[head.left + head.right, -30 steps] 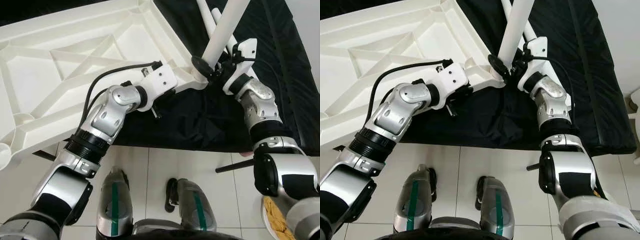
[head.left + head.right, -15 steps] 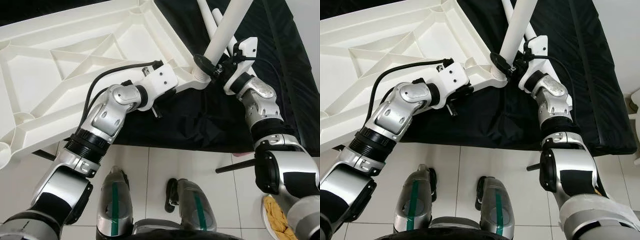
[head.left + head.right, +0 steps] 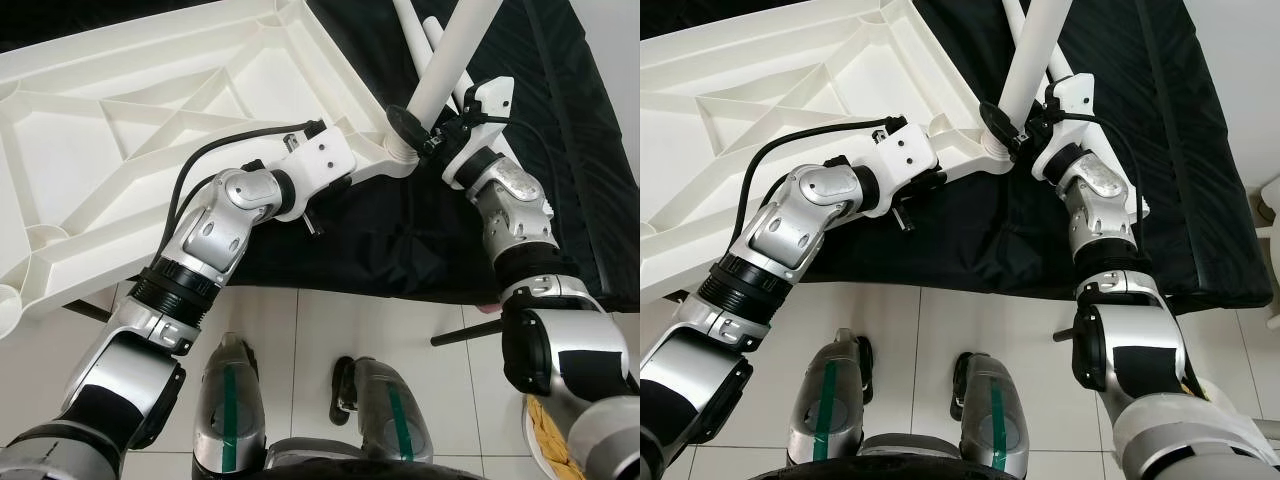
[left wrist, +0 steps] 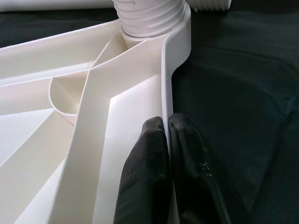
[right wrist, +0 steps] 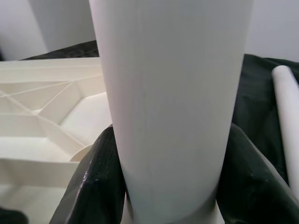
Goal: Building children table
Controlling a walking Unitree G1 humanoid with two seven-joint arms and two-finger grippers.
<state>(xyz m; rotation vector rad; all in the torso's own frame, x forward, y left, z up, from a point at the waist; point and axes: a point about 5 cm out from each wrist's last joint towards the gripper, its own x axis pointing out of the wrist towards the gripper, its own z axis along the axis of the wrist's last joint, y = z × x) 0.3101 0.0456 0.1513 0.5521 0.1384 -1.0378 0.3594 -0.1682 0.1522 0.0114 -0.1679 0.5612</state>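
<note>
A white plastic tabletop (image 3: 150, 120) lies upside down, ribs up, on a black cloth. My left gripper (image 4: 164, 140) is shut on its thin rim (image 4: 167, 84), a short way from the threaded corner socket (image 4: 149, 16). A white table leg (image 3: 455, 55) stands tilted up out of that corner socket (image 3: 400, 152). My right gripper (image 3: 425, 130) is shut on the leg's lower end, with a black finger (image 5: 91, 186) on either side of the tube (image 5: 168, 107).
More white legs (image 3: 420, 35) lie on the black cloth (image 3: 1160, 150) behind the corner. The cloth drops to a white tiled floor (image 3: 380, 330), where a dark rod (image 3: 470, 330) and a yellow cloth (image 3: 555, 440) lie at my right. My feet (image 3: 300, 410) stand below.
The right wrist has turned a little around the leg at the socket; the leg and the tabletop stay where they were. The left arm has not moved.
</note>
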